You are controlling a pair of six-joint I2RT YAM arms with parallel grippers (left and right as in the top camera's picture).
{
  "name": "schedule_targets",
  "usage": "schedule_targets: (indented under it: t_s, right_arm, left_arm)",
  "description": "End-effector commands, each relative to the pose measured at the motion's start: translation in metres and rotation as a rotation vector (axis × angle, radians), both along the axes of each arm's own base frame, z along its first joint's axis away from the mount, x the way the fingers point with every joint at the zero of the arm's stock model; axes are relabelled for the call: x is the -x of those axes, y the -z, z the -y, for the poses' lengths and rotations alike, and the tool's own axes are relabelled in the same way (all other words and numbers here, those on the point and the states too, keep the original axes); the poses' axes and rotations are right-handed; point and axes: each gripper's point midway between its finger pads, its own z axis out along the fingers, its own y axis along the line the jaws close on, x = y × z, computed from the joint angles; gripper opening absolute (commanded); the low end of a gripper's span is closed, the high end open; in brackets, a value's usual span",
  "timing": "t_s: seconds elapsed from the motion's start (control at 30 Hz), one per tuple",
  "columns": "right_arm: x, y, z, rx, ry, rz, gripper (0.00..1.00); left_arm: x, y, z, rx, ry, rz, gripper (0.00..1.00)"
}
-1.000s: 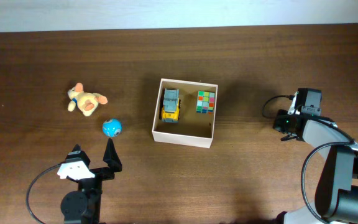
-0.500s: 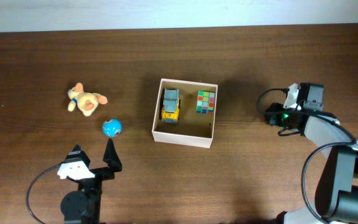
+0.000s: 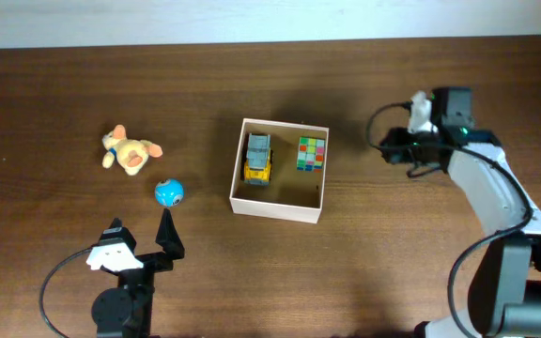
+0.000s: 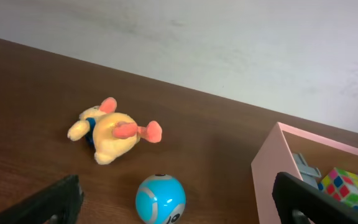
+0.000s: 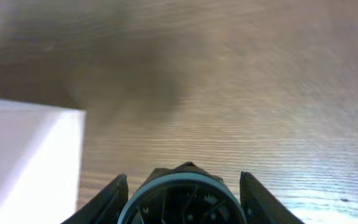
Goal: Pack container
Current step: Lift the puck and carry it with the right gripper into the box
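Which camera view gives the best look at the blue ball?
The left wrist view is best: the blue ball lies close to the camera and appears large, unobstructed. The overhead view shows the whole ball too, but small, on the table left of the container. The right wrist view does not show it.

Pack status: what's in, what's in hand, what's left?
Done: toy truck and puzzle cube lie in the container. In hand: a dark round object in the right end effector; left end effector is open and empty. Left: blue ball and plush toy on the table.
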Motion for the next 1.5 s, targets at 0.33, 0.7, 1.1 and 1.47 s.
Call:
schedule_targets:
  t_s: [0.33,0.7,1.1,1.47]
  right_arm:
    - [-0.016,-0.103,-0.12,0.056,-0.276,0.189,0.47]
    - [0.005,-0.099,-0.181,0.202,-0.386,0.224,0.47]
    - [0.0,-0.056,-0.205,0.211,-0.433,0.163,0.47]
    - [-0.005,-0.003,-0.23,0.228,-0.481,0.105,0.47]
  left_arm:
    - [0.0,0.001,0.001,-0.015,0.011,0.004,0.99]
    - [0.0,0.001,0.001,-0.015,0.011,0.004,0.99]
    - [0.0,0.001,0.001,-0.015,0.011,0.004,0.99]
    - [0.0,0.001,0.001,-0.015,0.011,0.004,0.99]
